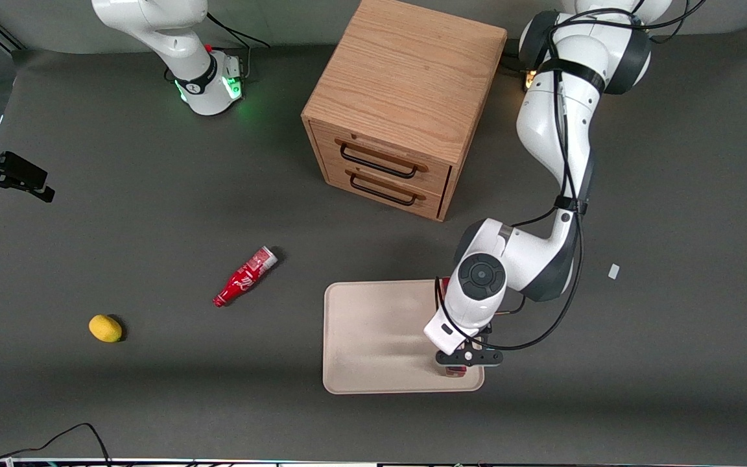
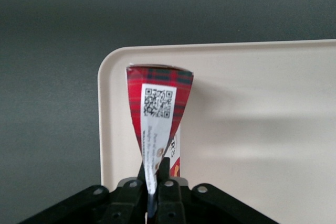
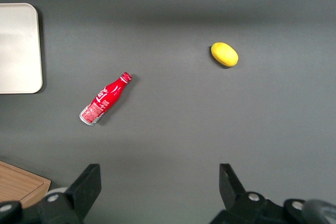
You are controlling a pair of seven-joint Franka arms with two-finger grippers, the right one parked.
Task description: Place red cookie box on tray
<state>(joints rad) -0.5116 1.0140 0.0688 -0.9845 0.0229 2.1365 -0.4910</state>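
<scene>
Black fingers [image 2: 164,182] are pinched tight on the box [image 2: 159,109], clamping its middle so hard that the carton squashes to a wedge between them. From the wrist camera I see the box fanning out from the grip, its tartan-red end face and white QR label toward the lens. Gripper [image 1: 467,355] sits low over the tray [image 1: 373,337], near the edge at the working arm's end of the table. In the front camera only slivers of red show, one by the fingers and one at the wrist housing; the arm hides the rest.

Position: box is over the tray, inside the rim, close to one rounded corner. I cannot tell whether its lower face already rests on the tray or hangs just above it.

Step in hand, my reading: the carry is done and this is the set-down. Release not yet made.

Next move calls for: lower until the box bears on the tray, if it does not already, then part the fingers and lift straight up. The crushed carton may spring back or cling to a pad on release, so I would go slowly. Being near the rim, it could tip onto the edge if dragged.

Elsewhere: bottle [image 1: 244,276], lemon [image 1: 105,328], drawer cabinet [image 1: 404,104], all well apart from the tray.
</scene>
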